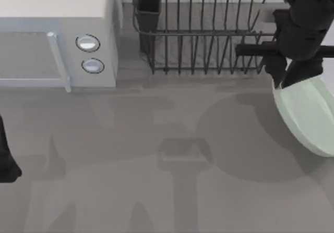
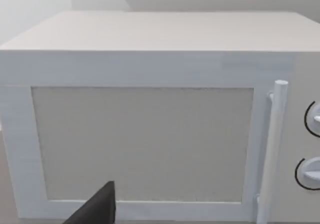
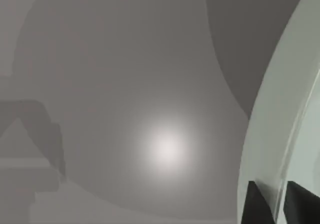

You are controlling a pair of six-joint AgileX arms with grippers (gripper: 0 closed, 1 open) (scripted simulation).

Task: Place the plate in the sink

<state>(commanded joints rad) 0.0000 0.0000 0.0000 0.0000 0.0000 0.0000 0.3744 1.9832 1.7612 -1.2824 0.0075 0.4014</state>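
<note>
the plate (image 1: 308, 115) is a round, flat disc of glossy pale mint-green with a slightly raised rim, and it hangs tilted above the smooth matte grey table (image 1: 156, 181) near the top view's right edge, casting a broad round shadow on the surface. the right gripper (image 1: 282, 84) holds it by its upper edge: in the right wrist view two dark fingertips (image 3: 257, 204) sit either side of the plate's thin rim (image 3: 280, 134), pinching it between them, with the rest of the plate curving away from the fingers. the right arm reaches down from the top right corner, its black wrist bent over the plate just in front of the black wire dish rack (image 1: 198, 29), whose thin upright bars stand just behind the fingers. a boxy white microwave (image 1: 57, 35) with a pale bar handle and two round knobs stands at the far left. the left gripper (image 2: 95, 211) is parked low in front of the microwave door; whether its fingers are spread or together cannot be told.
</note>
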